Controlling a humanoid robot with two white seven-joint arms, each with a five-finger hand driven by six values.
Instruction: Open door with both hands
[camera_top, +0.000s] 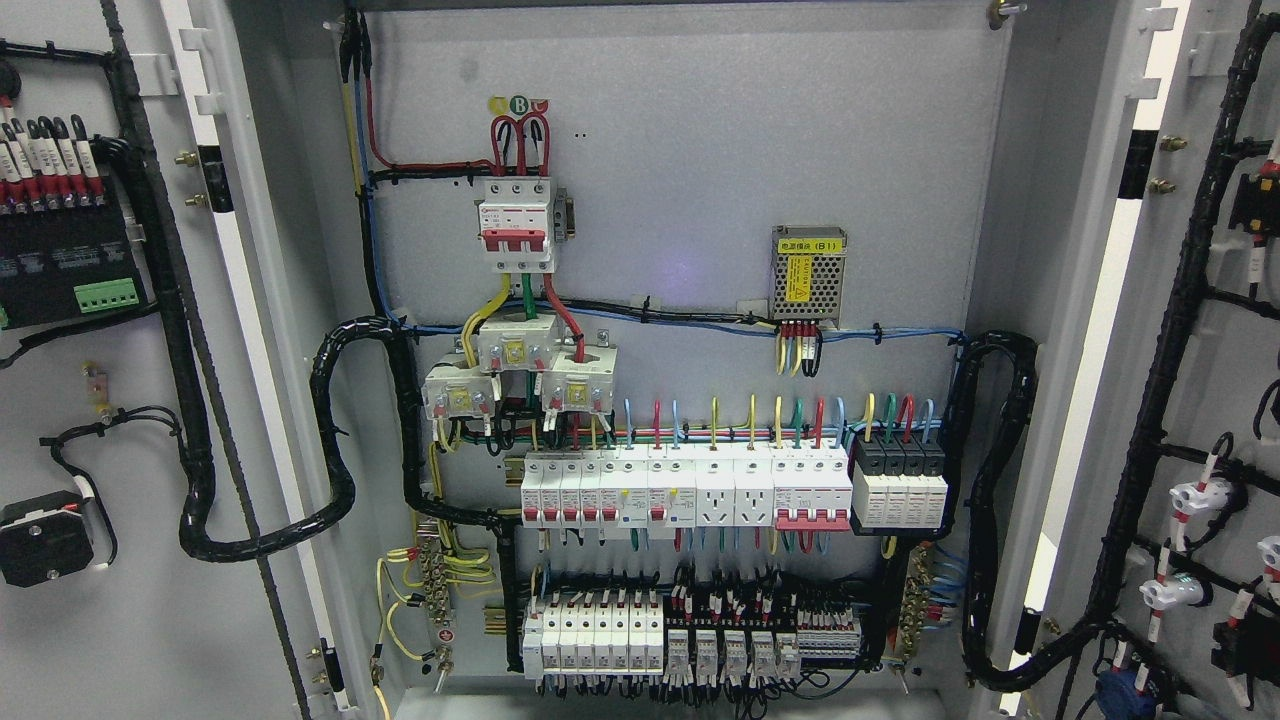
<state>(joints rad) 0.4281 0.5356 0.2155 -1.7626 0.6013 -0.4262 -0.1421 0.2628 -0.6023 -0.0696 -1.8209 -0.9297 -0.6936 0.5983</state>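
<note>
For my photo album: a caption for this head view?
Electrical cabinet with both doors swung open, breakers and wiring exposed.

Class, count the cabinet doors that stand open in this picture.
2: the left door swung out at the picture's left, the right door at its right. Neither robot hand shows.

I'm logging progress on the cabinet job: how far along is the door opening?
It looks done: the left door and the right door both stand swung wide, showing the back panel, the breakers and the wiring inside. Nothing is in hand, as neither robot hand is in view. Nothing visible seems left.
</note>
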